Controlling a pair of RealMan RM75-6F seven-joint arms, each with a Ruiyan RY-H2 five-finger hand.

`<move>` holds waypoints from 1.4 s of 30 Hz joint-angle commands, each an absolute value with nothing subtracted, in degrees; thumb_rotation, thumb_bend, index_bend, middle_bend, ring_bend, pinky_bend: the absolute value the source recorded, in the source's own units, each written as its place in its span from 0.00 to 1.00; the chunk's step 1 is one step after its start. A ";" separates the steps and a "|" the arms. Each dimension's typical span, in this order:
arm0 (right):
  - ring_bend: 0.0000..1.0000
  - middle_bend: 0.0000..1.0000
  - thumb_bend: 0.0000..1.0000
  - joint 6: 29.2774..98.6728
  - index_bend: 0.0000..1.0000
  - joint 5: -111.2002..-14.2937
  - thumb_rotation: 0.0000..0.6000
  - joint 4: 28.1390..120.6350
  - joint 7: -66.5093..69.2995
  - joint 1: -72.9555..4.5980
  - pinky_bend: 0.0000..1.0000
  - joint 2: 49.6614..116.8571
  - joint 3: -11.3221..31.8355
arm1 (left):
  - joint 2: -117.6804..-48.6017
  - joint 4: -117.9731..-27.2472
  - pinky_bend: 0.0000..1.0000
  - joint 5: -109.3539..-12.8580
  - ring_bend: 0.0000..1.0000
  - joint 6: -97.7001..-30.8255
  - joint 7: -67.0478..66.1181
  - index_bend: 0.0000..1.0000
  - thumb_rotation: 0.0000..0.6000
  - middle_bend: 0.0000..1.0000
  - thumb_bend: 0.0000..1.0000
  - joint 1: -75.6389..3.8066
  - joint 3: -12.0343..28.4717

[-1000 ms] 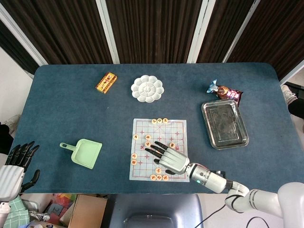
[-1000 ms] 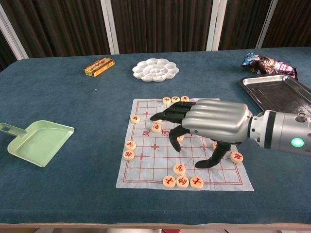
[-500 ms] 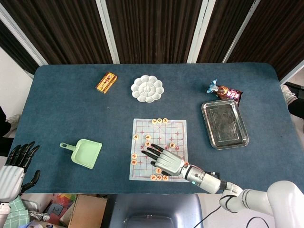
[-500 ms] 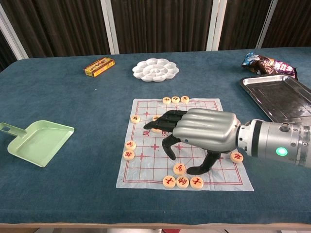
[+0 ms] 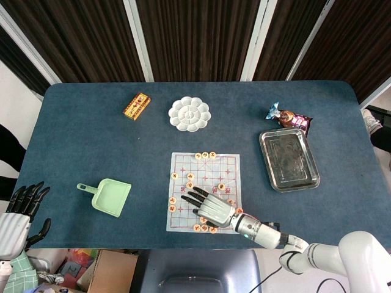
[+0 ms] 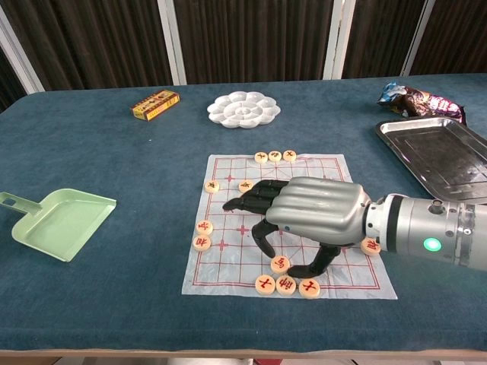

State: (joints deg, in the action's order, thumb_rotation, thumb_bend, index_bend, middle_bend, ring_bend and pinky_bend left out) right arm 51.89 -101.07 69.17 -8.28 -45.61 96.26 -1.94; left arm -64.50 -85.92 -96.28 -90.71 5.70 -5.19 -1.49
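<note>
A paper chess board (image 5: 214, 171) (image 6: 232, 266) lies at the table's near middle, with several round wooden pieces (image 6: 287, 285) (image 5: 205, 155) scattered on it. My right hand (image 5: 209, 208) (image 6: 308, 219) hovers palm down low over the board's near half, fingers spread, nothing in it. Its thumb tip comes down beside the front row of pieces; I cannot tell whether it touches one. Some pieces are hidden under the palm. My left hand (image 5: 23, 209) hangs off the table's near left corner with its fingers apart and nothing in it; the chest view does not show it.
A green dustpan (image 5: 110, 196) (image 6: 57, 223) lies left of the board. At the back are a yellow box (image 5: 137, 106) (image 6: 155, 104) and a white palette (image 5: 190, 114) (image 6: 243, 110). A metal tray (image 5: 289, 160) (image 6: 441, 156) and snack packet (image 5: 288, 118) (image 6: 422, 100) sit at the right.
My right hand has drawn back toward the near edge of the board and sunk lower over the pieces. The left hand has stayed put.
</note>
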 commanded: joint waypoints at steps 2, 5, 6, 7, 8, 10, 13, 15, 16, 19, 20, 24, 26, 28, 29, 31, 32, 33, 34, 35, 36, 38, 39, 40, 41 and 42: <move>0.00 0.08 0.44 51.98 0.64 -100.75 1.00 69.12 -8.59 -45.76 0.00 96.43 -2.11 | -64.51 -85.88 0.01 -96.31 0.00 -90.77 5.70 0.00 1.00 0.00 0.45 -5.18 -1.48; 0.00 0.08 0.47 52.14 0.66 -100.45 1.00 69.14 -8.77 -45.80 0.00 96.43 -2.26 | -64.53 -85.83 0.01 -96.30 0.00 -90.81 5.71 0.00 1.00 0.00 0.45 -5.17 -1.45; 0.00 0.09 0.47 52.20 0.66 -100.33 1.00 69.10 -8.93 -45.82 0.00 96.42 -2.29 | -64.53 -85.81 0.01 -96.28 0.00 -90.76 5.77 0.00 1.00 0.00 0.45 -5.21 -1.45; 0.00 0.09 0.47 52.30 0.67 -100.26 1.00 69.10 -9.03 -45.82 0.00 96.41 -2.30 | -64.51 -85.81 0.01 -96.30 0.00 -90.78 5.79 0.00 1.00 0.00 0.45 -5.19 -1.46; 0.00 0.09 0.47 52.44 0.67 -100.17 1.00 69.16 -9.05 -45.81 0.00 96.37 -2.31 | -64.50 -85.81 0.01 -96.33 0.00 -90.79 5.82 0.00 1.00 0.00 0.45 -5.19 -1.48; 0.00 0.09 0.47 52.82 0.67 -100.06 1.00 69.29 -9.02 -45.75 0.00 96.24 -2.33 | -64.47 -85.80 0.01 -96.37 0.00 -90.84 5.89 0.00 1.00 0.00 0.45 -5.18 -1.48; 0.00 0.09 0.47 53.76 0.68 -99.91 1.00 69.67 -8.71 -45.60 0.00 95.82 -2.28 | -64.42 -85.75 0.01 -96.37 0.00 -90.95 6.12 0.00 1.00 0.00 0.45 -5.15 -1.47; 0.00 0.10 0.47 54.37 0.68 -99.72 1.00 70.01 -8.39 -45.46 0.00 95.39 -2.25 | -64.34 -85.80 0.01 -96.25 0.00 -90.93 6.32 0.00 1.00 0.00 0.46 -5.13 -1.44; 0.00 0.10 0.47 54.66 0.68 -99.64 1.00 70.12 -8.32 -45.39 0.00 95.21 -2.19 | -64.31 -85.82 0.01 -96.28 0.00 -91.01 6.39 0.00 1.00 0.00 0.45 -5.10 -1.45; 0.00 0.10 0.47 55.29 0.68 -99.46 1.00 70.29 -8.27 -45.23 0.00 94.76 -2.17 | -64.26 -85.80 0.01 -96.59 0.00 -91.37 6.51 0.00 1.00 0.00 0.45 -4.99 -1.53; 0.00 0.10 0.47 55.45 0.68 -99.40 1.00 70.36 -8.19 -45.18 0.00 94.63 -2.20 | -64.25 -85.81 0.01 -96.66 0.00 -91.43 6.58 0.00 1.00 0.00 0.45 -4.98 -1.56; 0.00 0.10 0.47 56.31 0.68 -99.42 1.00 70.62 -8.06 -44.96 0.00 94.10 -2.35 | -64.17 -85.82 0.01 -96.87 0.00 -91.65 6.83 0.00 1.00 0.00 0.46 -4.87 -1.67; 0.00 0.10 0.47 56.69 0.68 -99.43 1.00 70.75 -8.00 -44.86 0.00 93.89 -2.38 | -64.16 -85.82 0.01 -97.05 0.00 -91.82 6.87 0.00 1.00 0.00 0.45 -4.83 -1.72; 0.00 0.10 0.47 57.06 0.68 -99.34 1.00 70.94 -7.84 -44.75 0.00 93.64 -2.35 | -64.18 -85.80 0.01 -97.15 0.00 -91.86 6.77 0.00 1.00 0.00 0.46 -4.80 -1.77; 0.00 0.10 0.47 57.14 0.68 -99.25 1.00 70.99 -7.75 -44.72 0.00 93.54 -2.34 | -64.18 -85.82 0.01 -97.16 0.00 -91.81 6.70 0.00 1.00 0.00 0.45 -4.81 -1.79; 0.00 0.10 0.47 57.08 0.68 -98.94 1.00 71.04 -7.58 -44.75 0.00 93.35 -2.22 | -64.17 -85.90 0.01 -97.18 0.00 -91.77 6.63 0.00 1.00 0.00 0.45 -4.81 -1.82; 0.00 0.10 0.47 57.02 0.68 -98.80 1.00 71.04 -7.56 -44.77 0.00 93.31 -2.16 | -64.15 -85.94 0.01 -97.22 0.00 -91.82 6.64 0.00 1.00 0.00 0.45 -4.79 -1.84; 0.00 0.10 0.47 56.89 0.68 -98.56 1.00 71.05 -7.60 -44.80 0.00 93.28 -2.05 | -64.13 -85.95 0.01 -97.32 0.00 -91.91 6.71 0.00 1.00 0.00 0.45 -4.76 -1.87; 0.00 0.10 0.47 56.79 0.68 -98.39 1.00 71.05 -7.66 -44.83 0.00 93.29 -1.96 | -64.12 -85.95 0.01 -97.38 0.00 -91.98 6.76 0.00 1.00 0.00 0.45 -4.74 -1.88; 0.00 0.10 0.47 56.63 0.68 -98.16 1.00 71.05 -7.71 -44.89 0.00 93.34 -1.85 | -64.10 -85.93 0.01 -97.45 0.00 -92.05 6.78 0.00 1.00 0.00 0.46 -4.72 -1.91; 0.00 0.10 0.47 56.48 0.68 -97.96 1.00 71.04 -7.74 -44.95 0.00 93.40 -1.74 | -64.09 -85.91 0.01 -97.48 0.00 -92.10 6.80 0.00 1.00 0.00 0.46 -4.70 -1.91; 0.00 0.10 0.47 56.15 0.68 -97.56 1.00 71.02 -7.75 -45.12 0.00 93.59 -1.47 | -64.04 -85.91 0.01 -97.48 0.00 -92.15 6.94 0.00 1.00 0.00 0.46 -4.68 -1.92; 0.00 0.10 0.47 56.05 0.68 -97.42 1.00 71.00 -7.77 -45.18 0.00 93.68 -1.35 | -64.02 -85.90 0.01 -97.47 0.00 -92.16 7.01 0.00 1.00 0.00 0.46 -4.67 -1.91; 0.00 0.10 0.47 56.01 0.68 -97.37 1.00 70.99 -7.78 -45.20 0.00 93.71 -1.33 | -64.01 -85.90 0.01 -97.47 0.00 -92.16 7.03 0.00 1.00 0.00 0.46 -4.67 -1.92; 0.00 0.10 0.47 55.97 0.68 -97.31 1.00 70.98 -7.80 -45.23 0.00 93.74 -1.28 | -63.99 -85.89 0.01 -97.47 0.00 -92.17 7.06 0.00 1.00 0.00 0.46 -4.66 -1.92; 0.00 0.10 0.47 55.90 0.68 -97.19 1.00 70.96 -7.82 -45.28 0.00 93.82 -1.18 | -63.97 -85.89 0.01 -97.47 0.00 -92.21 7.10 0.00 1.00 0.00 0.46 -4.65 -1.91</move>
